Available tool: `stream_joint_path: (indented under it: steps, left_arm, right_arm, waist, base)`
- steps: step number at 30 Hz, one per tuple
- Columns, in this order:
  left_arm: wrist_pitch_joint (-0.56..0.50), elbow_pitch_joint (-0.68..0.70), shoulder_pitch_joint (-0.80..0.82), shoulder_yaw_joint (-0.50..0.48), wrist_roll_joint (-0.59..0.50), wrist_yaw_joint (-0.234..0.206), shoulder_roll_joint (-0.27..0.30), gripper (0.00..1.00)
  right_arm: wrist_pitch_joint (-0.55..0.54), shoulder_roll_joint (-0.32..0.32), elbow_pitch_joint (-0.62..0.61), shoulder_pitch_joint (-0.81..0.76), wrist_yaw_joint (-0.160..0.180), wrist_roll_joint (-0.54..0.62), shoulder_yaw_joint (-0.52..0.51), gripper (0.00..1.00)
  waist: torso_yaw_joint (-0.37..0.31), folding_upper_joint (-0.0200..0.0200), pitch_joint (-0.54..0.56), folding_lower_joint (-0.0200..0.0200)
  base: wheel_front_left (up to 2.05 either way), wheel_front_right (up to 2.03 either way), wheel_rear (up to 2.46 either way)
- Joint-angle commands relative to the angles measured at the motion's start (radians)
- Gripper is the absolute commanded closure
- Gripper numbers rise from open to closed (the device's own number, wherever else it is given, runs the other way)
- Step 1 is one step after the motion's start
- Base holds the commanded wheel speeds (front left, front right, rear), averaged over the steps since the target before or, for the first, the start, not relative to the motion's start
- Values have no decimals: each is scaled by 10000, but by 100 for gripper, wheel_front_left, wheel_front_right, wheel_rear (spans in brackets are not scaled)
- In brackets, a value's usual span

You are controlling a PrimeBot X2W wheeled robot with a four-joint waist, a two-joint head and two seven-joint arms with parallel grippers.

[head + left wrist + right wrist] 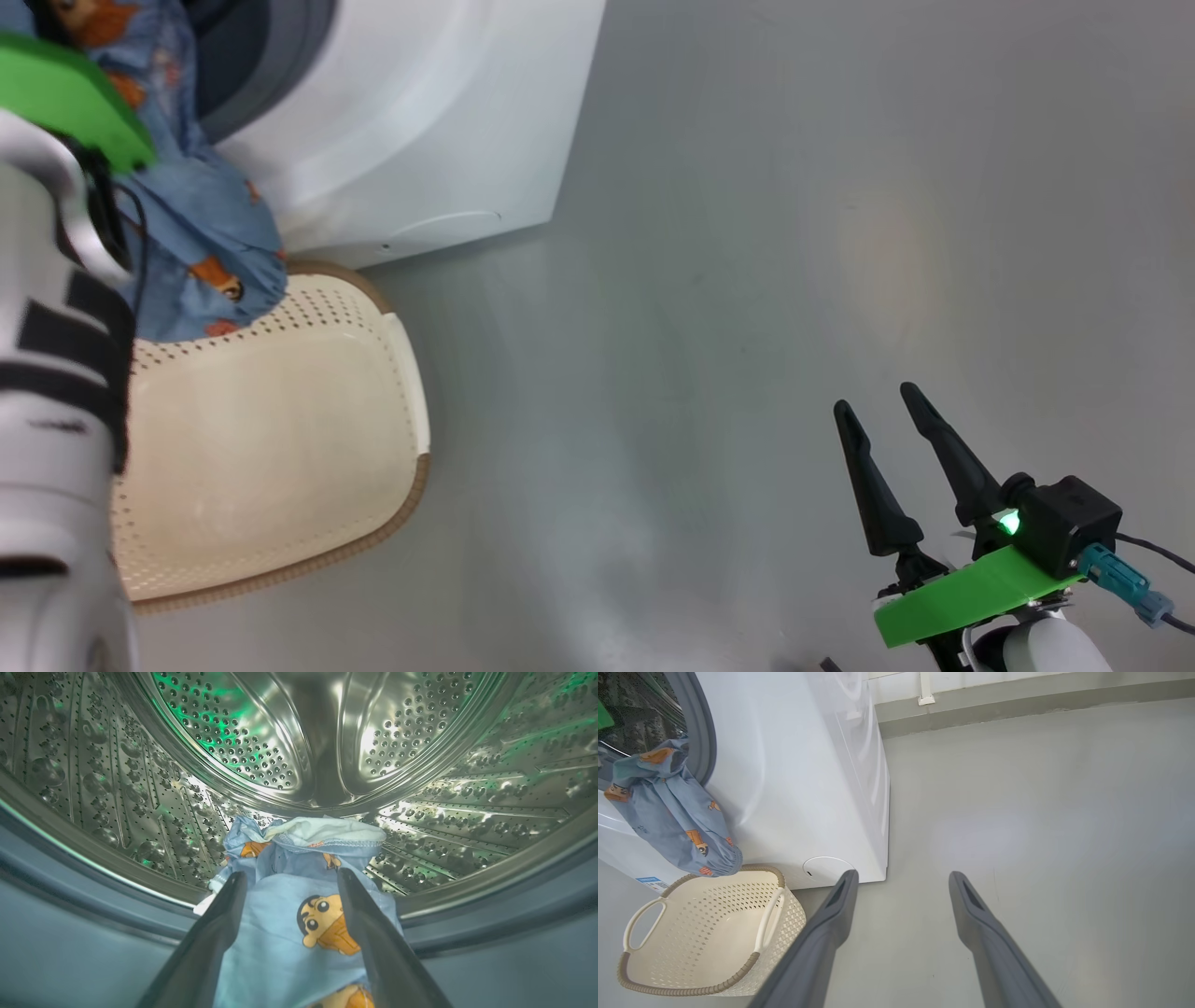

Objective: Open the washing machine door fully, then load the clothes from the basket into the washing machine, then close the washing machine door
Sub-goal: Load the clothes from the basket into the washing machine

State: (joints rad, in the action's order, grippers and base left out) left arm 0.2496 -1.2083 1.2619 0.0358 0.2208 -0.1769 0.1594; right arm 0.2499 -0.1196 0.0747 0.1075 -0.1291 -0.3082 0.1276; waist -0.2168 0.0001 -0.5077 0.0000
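Head view: The washing machine (pixel 439 121) stands at the upper left, with the laundry basket (pixel 411 411) on the floor (pixel 747 280) just before it. No clothes are seen in the part of the basket that is visible. A light-blue garment (pixel 205 233) with orange-brown figures hangs from the drum mouth down the machine front, and its lower end reaches the basket rim. The pale left forearm (pixel 56 420) is extended toward the opening. The right hand (pixel 878 399) is held over bare floor at the lower right, fingers apart and grasping nothing.

Left wrist view: The left hand (pixel 289 882) is placed at the mouth of the steel drum (pixel 117 788). Its fingers are spread wide and the garment lies between them, not pinched, so the hand is judged released. Only the garment's leading part rests on the drum floor.

Right wrist view: The garment is seen draped over the grey gasket (pixel 703 742), most of it outside the machine. The basket is seen to be empty.

Risks: The hanging part may outweigh the part inside, so the garment could slide back out into the basket or onto the floor. Fabric may be caught on a finger during withdrawal and dragged out. If the door is closed with cloth across the gasket, the cloth would be trapped and the door kept from latching.
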Motion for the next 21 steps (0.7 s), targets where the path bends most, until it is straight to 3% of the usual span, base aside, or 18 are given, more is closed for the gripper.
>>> stream_joint_path:
  steps: [1,10,21]
  left_arm:
    - [113,504,-525,-37,74,99,294,0]
    - [120,3055,-2925,60,180,317,-142,0]
    - [-599,7777,-6806,61,481,-204,-414,0]
  right_arm:
    - [119,-52,-258,-101,-16,122,192,0]
    - [119,-17,-398,-236,-16,193,-83,0]
    - [119,-210,-570,-78,-16,284,-214,0]
  waist:
    - [259,-1,278,0]
    - [827,-1,248,0]
    - [1289,-1,204,0]
  base:
    - [0,0,0]
    - [0,0,0]
    - [0,0,0]
